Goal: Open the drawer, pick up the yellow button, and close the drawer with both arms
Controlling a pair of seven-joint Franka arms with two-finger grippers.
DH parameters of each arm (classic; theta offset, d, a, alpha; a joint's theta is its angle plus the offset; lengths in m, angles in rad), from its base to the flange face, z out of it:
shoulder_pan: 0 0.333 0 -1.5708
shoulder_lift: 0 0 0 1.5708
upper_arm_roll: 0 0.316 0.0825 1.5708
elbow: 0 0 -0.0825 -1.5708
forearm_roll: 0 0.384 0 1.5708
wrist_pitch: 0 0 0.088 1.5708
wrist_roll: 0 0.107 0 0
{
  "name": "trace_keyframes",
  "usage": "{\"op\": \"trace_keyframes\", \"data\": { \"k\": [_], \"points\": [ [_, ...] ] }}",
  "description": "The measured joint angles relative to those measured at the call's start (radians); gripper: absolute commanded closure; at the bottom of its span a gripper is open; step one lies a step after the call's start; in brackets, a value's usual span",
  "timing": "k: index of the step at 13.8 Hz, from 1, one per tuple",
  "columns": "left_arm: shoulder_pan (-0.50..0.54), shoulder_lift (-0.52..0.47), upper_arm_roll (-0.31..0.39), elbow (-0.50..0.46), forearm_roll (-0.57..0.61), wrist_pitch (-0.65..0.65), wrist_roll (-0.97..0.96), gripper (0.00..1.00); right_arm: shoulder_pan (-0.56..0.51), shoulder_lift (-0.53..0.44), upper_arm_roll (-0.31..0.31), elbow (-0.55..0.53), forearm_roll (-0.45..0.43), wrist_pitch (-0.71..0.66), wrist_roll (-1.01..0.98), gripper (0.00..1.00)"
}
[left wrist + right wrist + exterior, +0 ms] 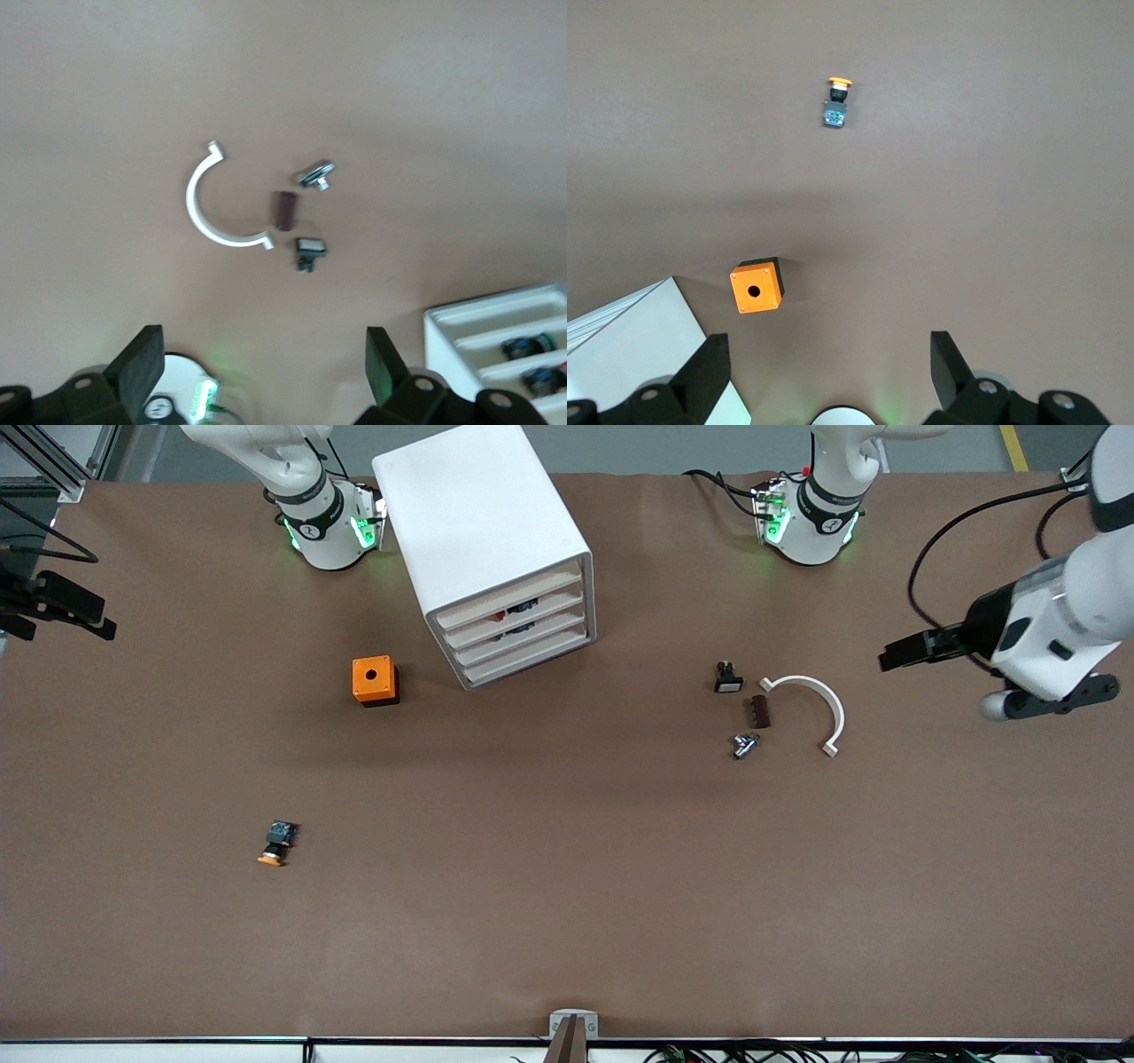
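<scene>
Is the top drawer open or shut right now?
Shut. The top drawer sits flush with the three below it in the cabinet, and the button lies out on the table.

No readable text anywhere — no words, brands or numbers legible. Round mark on dark collar of each of my arm bases (312, 530) in front view, too small to read. Cabinet (483, 522) plain white, unlabelled; orange cube (373, 679) bears only round hole. Small parts on tabletop (567, 886) show no print I can make out.
</scene>
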Motion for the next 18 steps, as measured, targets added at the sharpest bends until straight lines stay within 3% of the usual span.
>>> {"op": "trace_keyframes", "data": {
  "k": [4,6,8,14,18],
  "points": [
    [0.003,-0.201,0.059,-0.254,0.044,0.142,0.115,0.00,-0.014,-0.018,0.003,-0.006,0.000,0.021,-0.012,0.00],
    [0.000,-0.248,0.053,-0.303,0.080,0.214,0.119,0.00,-0.014,-0.020,0.004,-0.006,0.000,0.026,-0.012,0.00],
    [-0.004,-0.247,0.047,-0.282,0.100,0.257,0.119,0.00,-0.014,-0.020,0.004,-0.008,0.000,0.026,-0.013,0.00],
    [0.031,-0.122,-0.010,-0.089,0.103,0.270,0.165,0.00,-0.031,-0.021,0.004,-0.011,0.000,-0.006,-0.013,0.00],
    [0.052,-0.092,-0.047,-0.039,0.103,0.270,0.169,0.00,-0.033,-0.045,0.004,-0.044,0.000,-0.015,-0.013,0.00]
  ]
}}
